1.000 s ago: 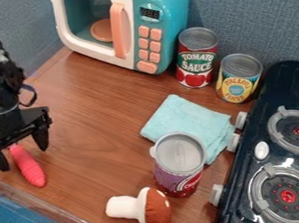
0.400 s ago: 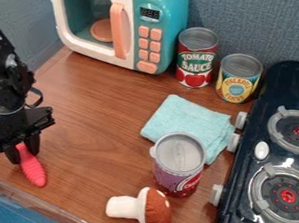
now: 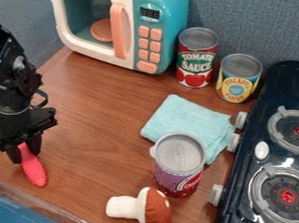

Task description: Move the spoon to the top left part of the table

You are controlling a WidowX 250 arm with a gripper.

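At the left side of the wooden table [image 3: 96, 124], my gripper [image 3: 24, 153] hangs low with its fingers closed around one end of a pink-red ridged piece [image 3: 33, 171], which looks like the spoon's handle. That handle points down toward the front edge of the table. The rest of the spoon is hidden behind the gripper.
A toy microwave [image 3: 92, 51] stands at the back, with two cans [image 3: 198, 58] to its right. A blue cloth [image 3: 180, 118], a purple can [image 3: 178, 168] and a toy mushroom [image 3: 139, 209] lie or stand centre and front. The stove [image 3: 262, 149] occupies the right side.
The gripper's fingers were apart around the pink-red handle and have closed on it. The arm has shifted slightly to the right, while the handle has barely moved.
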